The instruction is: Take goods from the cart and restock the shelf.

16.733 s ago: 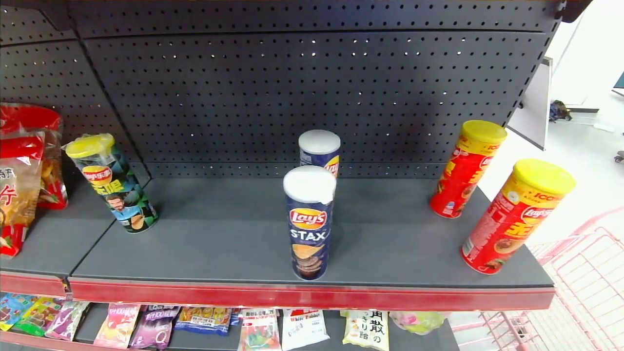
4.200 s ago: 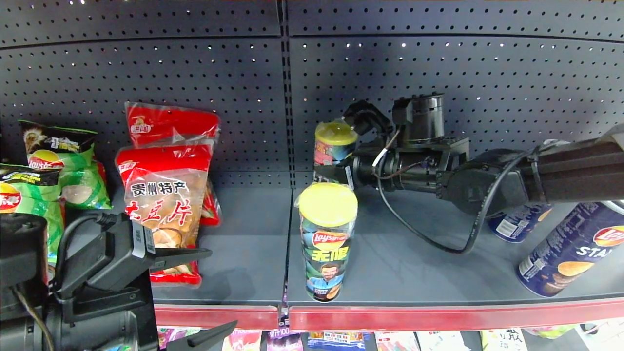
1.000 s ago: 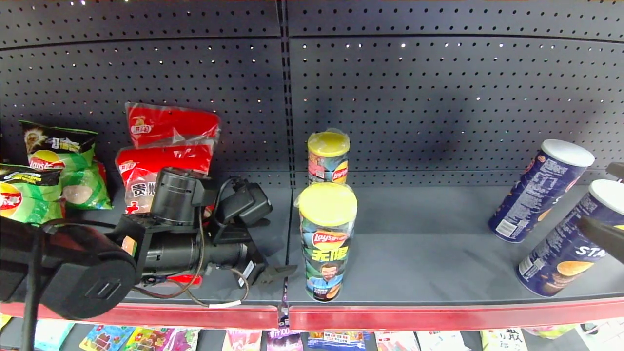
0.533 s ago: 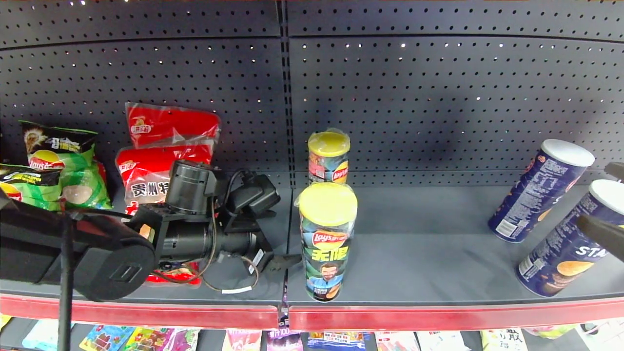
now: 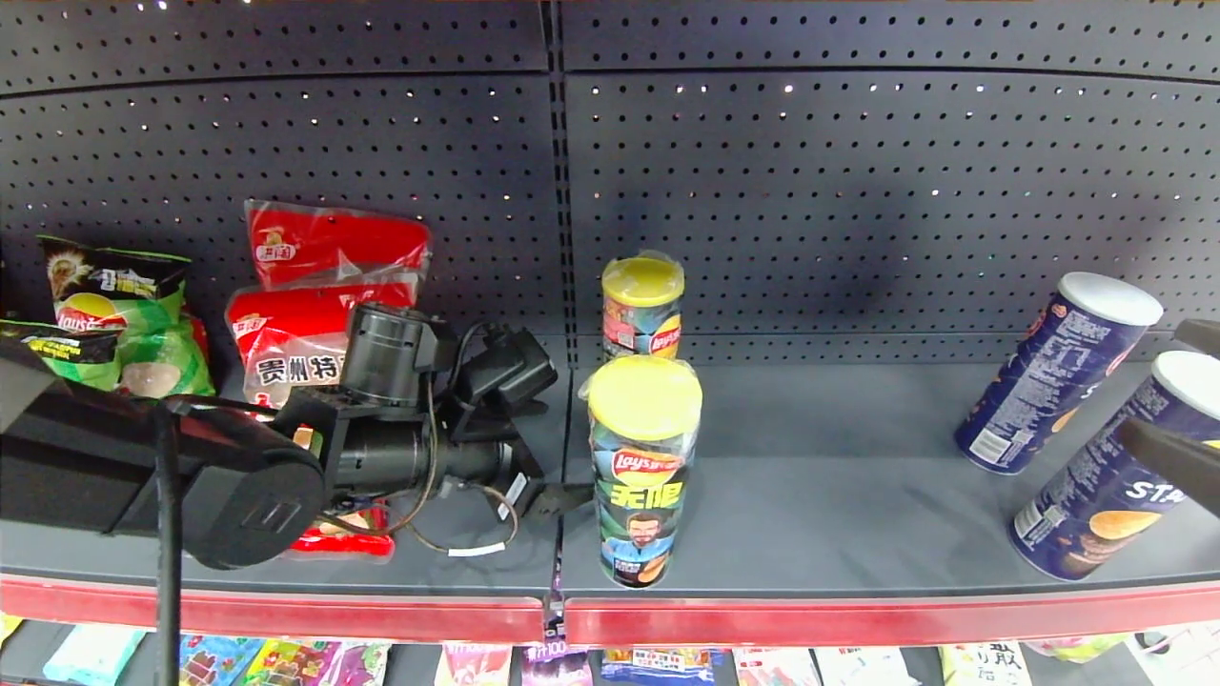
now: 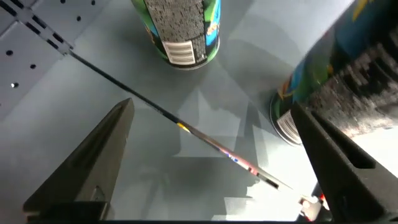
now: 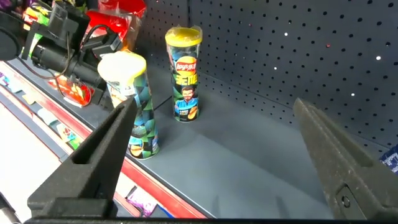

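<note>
Jaws apart on left gripper (image 6: 211,107); front can (image 5: 643,467) just beside

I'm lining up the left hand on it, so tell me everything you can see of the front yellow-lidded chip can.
The front chip can is a tall tube with a yellow plastic lid, clear film crinkled around the top, and a green-blue printed label with a face. It stands upright near the front edge of the shelf, just right of the panel seam, directly before a matching rear can. The open left hand lies at its left; contact cannot be told.
</note>
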Available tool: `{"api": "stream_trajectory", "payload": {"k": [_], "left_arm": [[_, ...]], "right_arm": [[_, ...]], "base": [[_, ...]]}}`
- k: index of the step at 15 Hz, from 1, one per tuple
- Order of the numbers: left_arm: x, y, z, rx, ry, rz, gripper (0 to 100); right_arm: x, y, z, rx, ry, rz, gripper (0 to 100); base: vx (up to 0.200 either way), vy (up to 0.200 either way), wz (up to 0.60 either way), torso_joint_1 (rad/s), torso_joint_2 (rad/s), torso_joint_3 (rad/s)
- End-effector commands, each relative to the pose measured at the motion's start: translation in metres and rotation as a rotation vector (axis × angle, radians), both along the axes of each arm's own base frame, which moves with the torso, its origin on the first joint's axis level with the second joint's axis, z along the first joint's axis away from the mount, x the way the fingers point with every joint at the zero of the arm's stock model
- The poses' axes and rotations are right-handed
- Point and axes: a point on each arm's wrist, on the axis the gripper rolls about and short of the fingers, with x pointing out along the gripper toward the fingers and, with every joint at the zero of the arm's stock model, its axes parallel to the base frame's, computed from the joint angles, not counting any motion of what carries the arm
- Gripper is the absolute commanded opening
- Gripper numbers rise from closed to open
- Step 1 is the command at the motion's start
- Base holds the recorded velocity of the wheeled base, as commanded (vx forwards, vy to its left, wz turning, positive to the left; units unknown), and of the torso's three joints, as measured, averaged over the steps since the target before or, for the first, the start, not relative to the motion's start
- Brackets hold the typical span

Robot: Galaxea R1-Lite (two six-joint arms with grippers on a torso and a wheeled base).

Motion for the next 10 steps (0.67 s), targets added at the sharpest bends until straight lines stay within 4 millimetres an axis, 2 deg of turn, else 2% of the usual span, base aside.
{"api": "stream_trajectory", "payload": {"k": [1,5,8,10], "left_arm": [[0.001,0.000,-0.001,0.001,0.001,0.000,100],[0.001,0.000,-0.001,0.001,0.001,0.001,100],[-0.008,0.012,-0.006,0.017,0.026,0.020,100],[-0.011,0.012,-0.003,0.012,0.020,0.009,100]], "right_arm": [[0.001,0.001,0.000,0.001,0.005,0.000,100],[0.001,0.001,-0.001,0.002,0.009,0.000,100],[0.002,0.002,0.000,0.002,0.009,0.001,100],[0.002,0.002,0.001,0.002,0.008,0.001,100]], "base": [[0.000,0.000,0.00,0.000,0.00,0.000],[0.000,0.000,0.00,0.000,0.00,0.000],[0.000,0.000,0.00,0.000,0.00,0.000],[0.000,0.000,0.00,0.000,0.00,0.000]]}}
